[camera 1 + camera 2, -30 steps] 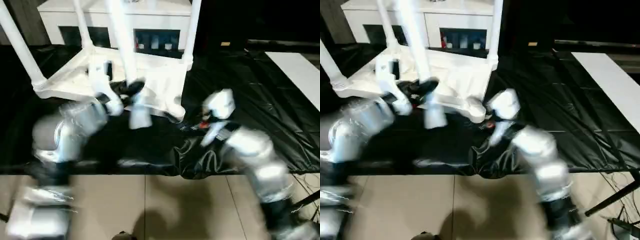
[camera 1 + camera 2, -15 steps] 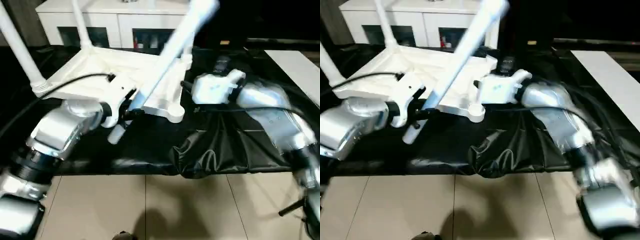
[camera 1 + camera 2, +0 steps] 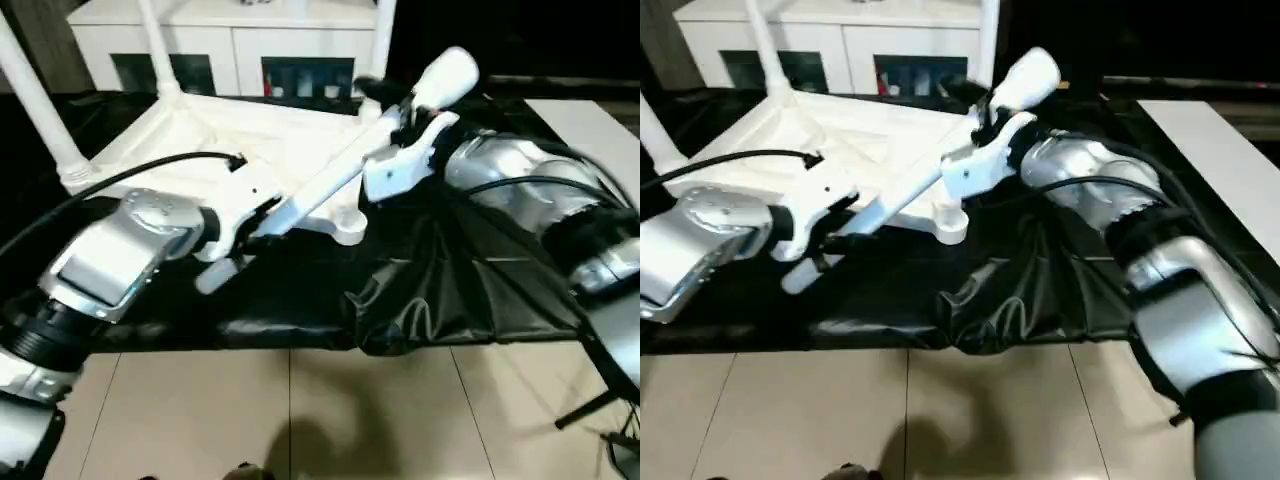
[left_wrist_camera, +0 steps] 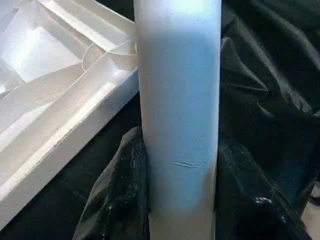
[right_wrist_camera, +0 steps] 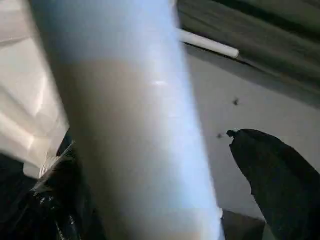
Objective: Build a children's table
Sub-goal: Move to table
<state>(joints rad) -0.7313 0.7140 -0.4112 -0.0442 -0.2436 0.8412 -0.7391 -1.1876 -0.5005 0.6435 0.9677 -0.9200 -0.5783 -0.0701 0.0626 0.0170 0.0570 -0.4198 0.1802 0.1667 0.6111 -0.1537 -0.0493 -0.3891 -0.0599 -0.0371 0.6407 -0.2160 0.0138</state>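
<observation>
Nearest, the left gripper [image 3: 262,215] is clamped on the lower part of a loose white leg [image 3: 330,180], its fingers pressed to the tube on both sides. The leg slants up and away over the black sheet [image 3: 450,290] toward the right gripper [image 3: 405,125], whose fingers stand wide around the upper end; whether they touch it I cannot tell. Behind lies the upturned tabletop [image 3: 230,140], ribbed side up, with three legs already standing in its corner sockets. Farthest back stands a white cabinet [image 3: 240,40].
</observation>
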